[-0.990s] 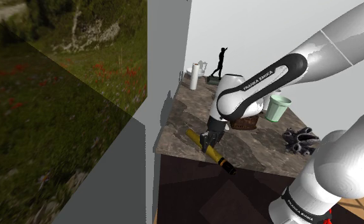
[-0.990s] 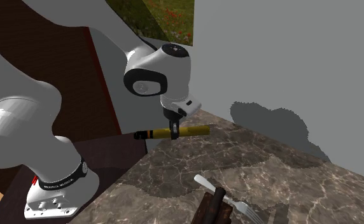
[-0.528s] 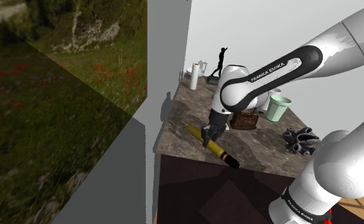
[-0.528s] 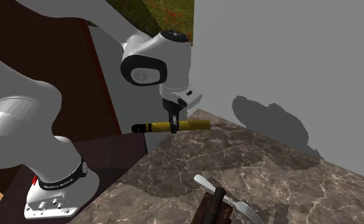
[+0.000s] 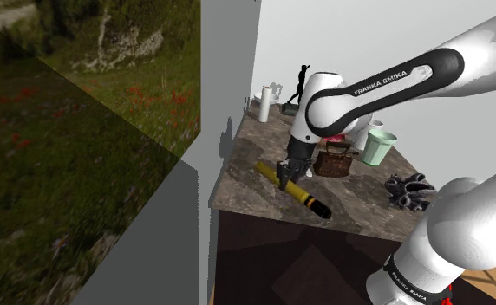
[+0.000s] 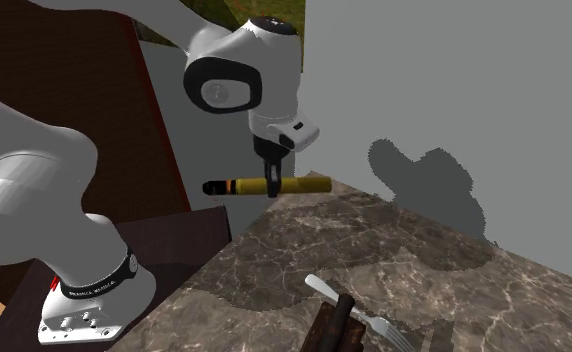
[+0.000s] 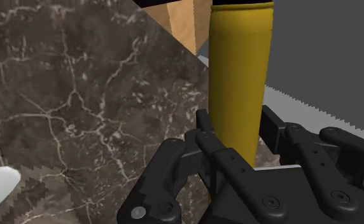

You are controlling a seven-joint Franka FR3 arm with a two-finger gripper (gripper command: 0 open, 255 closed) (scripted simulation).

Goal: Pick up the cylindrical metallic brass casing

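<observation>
The brass casing [image 6: 304, 185] is up in the air, clamped crosswise between the jaws somewhere near its middle. It sits roughly level and clear of the marble tabletop [image 6: 374, 260] below the jaws.

The main thing to worry about is that you're pinching a long, smooth, round body at a single spot. I'd guess it could pivot in the grip or slide out if you swing fast. Its dark-tipped end pokes out past the tabletop's edge, so if it drops it probably ends up on the floor rather than back on the marble.

The grey wall [image 6: 454, 90] is close to the yellow end, out to one side of the jaws. Twisting the wrist that way risks a knock.

Further out from the jaws there's a brown iron-looking thing [image 5: 333, 162] and a pale green cup [image 5: 378, 147]. Neither blocks a straight lift.
</observation>
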